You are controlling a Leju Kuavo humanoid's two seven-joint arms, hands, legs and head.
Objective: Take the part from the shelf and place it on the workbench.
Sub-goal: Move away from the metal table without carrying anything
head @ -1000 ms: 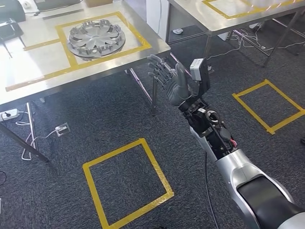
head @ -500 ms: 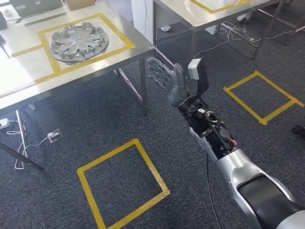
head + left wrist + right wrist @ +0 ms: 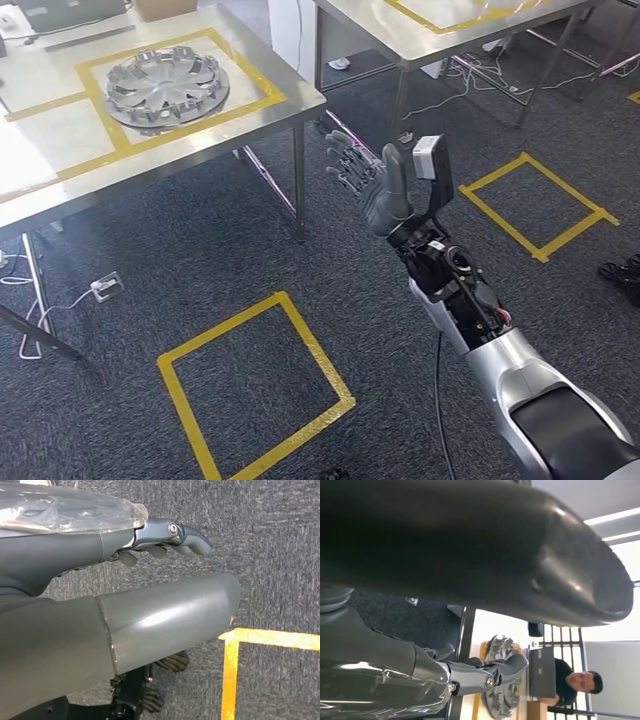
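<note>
- Since the earlier frames the head camera is panning slightly: table, floor tape and cables are all sliding a little in the picture, so this is a view change, not the things moving. Against that, the right hand (image 3: 375,178) is sitting a bit lower and further right in the head view than half a second ago.
- Right arm is reaching forward from the lower right of the head view, silver upper arm nearest, exposed black wrist section beyond it.
- Right hand is holding nothing, fingers (image 3: 344,160) spread and extended toward the table; hand is in the air, well apart from the table edge.
- Left hand (image 3: 166,605) is hanging above the dark carpet (image 3: 226,240); thick grey thumb (image 3: 170,612) is lying straight, one dark finger (image 3: 188,534) is extended, nothing is showing in its grasp.
- Yellow tape square (image 3: 253,390) is lying on the carpet nearest the robot, left of the right arm; a corner of yellow tape (image 3: 230,645) is showing beside the left thumb in the left wrist view.
- Second tape square (image 3: 540,205) is lying further off, to the right.
- Steel workbench (image 3: 226,125) is standing ahead on the left.
- Part, a silver wheel cover (image 3: 166,88), is lying flat on the workbench inside a yellow taped rectangle (image 3: 260,95).
- Right wrist view is showing the wheel cover (image 3: 501,652) past the fingers, and a person (image 3: 576,685) seated behind a laptop (image 3: 542,672) beyond it.
- Another steel table (image 3: 453,30) is standing at the far right.
</note>
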